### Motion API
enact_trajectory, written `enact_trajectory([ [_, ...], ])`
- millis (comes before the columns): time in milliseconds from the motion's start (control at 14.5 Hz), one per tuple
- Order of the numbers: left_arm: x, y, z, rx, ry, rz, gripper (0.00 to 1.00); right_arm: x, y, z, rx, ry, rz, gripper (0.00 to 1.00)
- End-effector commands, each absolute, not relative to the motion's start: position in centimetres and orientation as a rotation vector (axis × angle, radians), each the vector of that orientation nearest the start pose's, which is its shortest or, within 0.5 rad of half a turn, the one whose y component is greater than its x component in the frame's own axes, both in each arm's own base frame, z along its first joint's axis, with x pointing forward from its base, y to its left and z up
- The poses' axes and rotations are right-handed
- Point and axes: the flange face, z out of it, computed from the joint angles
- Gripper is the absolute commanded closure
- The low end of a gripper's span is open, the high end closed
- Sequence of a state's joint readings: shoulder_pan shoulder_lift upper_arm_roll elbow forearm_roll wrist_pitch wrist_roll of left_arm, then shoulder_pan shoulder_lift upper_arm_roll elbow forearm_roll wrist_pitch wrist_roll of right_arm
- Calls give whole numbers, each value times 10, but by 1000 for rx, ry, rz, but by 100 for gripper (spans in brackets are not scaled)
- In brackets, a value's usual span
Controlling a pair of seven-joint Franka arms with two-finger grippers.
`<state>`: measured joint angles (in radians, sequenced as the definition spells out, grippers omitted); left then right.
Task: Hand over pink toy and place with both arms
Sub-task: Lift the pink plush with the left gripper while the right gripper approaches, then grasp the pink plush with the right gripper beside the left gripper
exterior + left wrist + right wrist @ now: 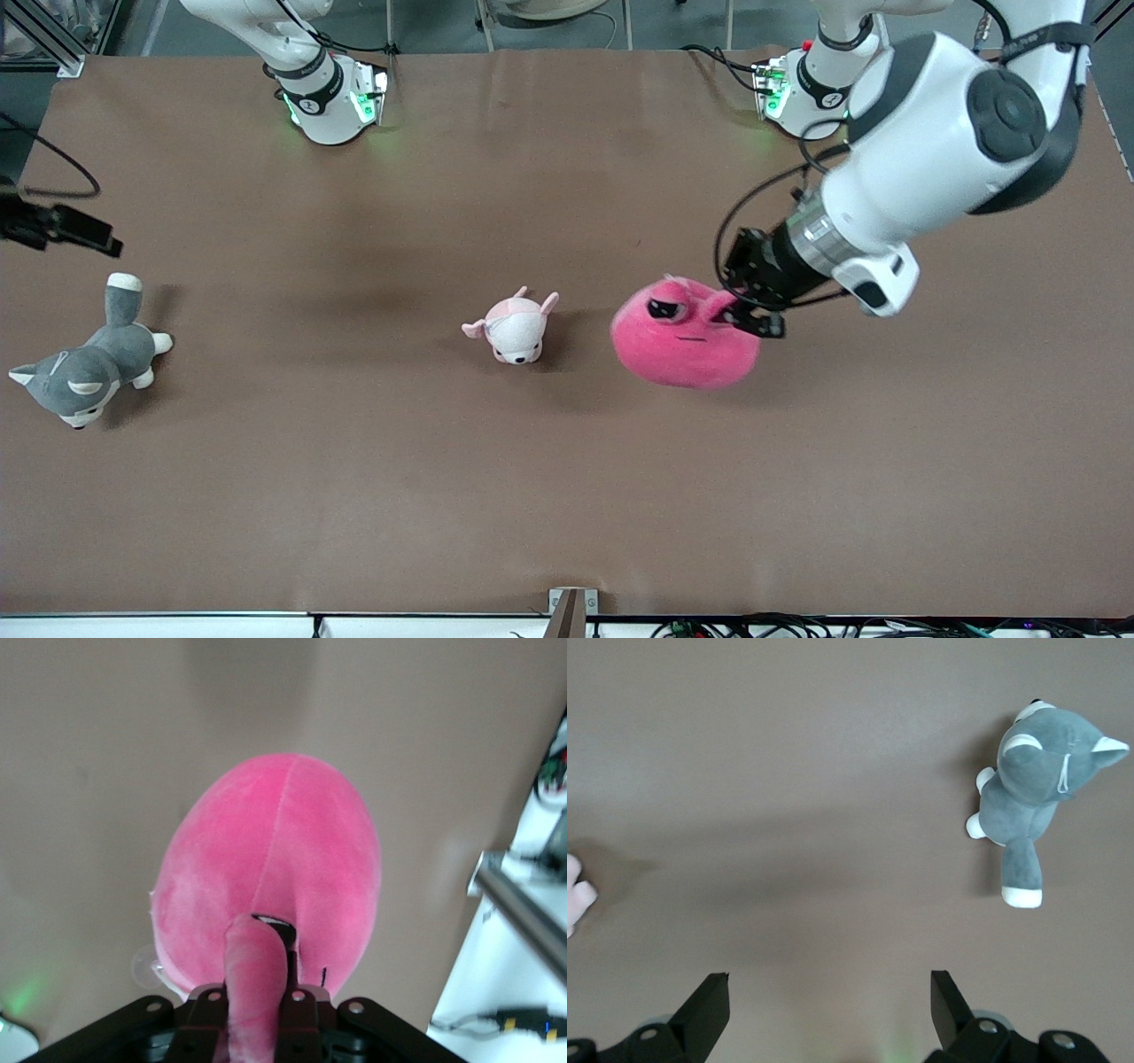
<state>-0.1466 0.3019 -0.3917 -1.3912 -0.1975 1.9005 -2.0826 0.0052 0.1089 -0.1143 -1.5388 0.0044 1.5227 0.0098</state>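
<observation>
While the pink toy [687, 341] is held over the desk [567, 496] with the left gripper's [749, 317] jaws clamped on its nub, a small pink-and-white plush [516, 330] lies just beside it. A grey wolf plush [89, 368] lies toward the right arm's end. The right gripper [828, 1010], seen in its wrist view and at the left edge of the front view, is held with jaws apart.

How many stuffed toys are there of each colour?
Hot pink: 1, the pink toy, pinched in the left gripper
Pale pink and white: 1, the small eared plush
Grey and white: 1, the grey plush
Total: 3
</observation>
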Motion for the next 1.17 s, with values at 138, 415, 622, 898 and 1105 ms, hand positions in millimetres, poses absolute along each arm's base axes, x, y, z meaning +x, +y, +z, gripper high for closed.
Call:
enact_trajectory([
  [138,551,-400,598,1880,1962,-404,100,579,-51,564,-3088,529,262,0],
  [415,516,-468,592,1801,1943,-487,99,574,1,561,-2856,1116,390,0],
  [622,517,-495,564,1667,2035,-551,99,566,70,570,-2785,1331,398,0],
  [898,516,-512,537,1621,2091,-579,99,544,153,582,-2683,1491,425,0],
  [1105,513,-515,538,1625,2085,-579,99,530,216,586,-2620,1565,407,0],
])
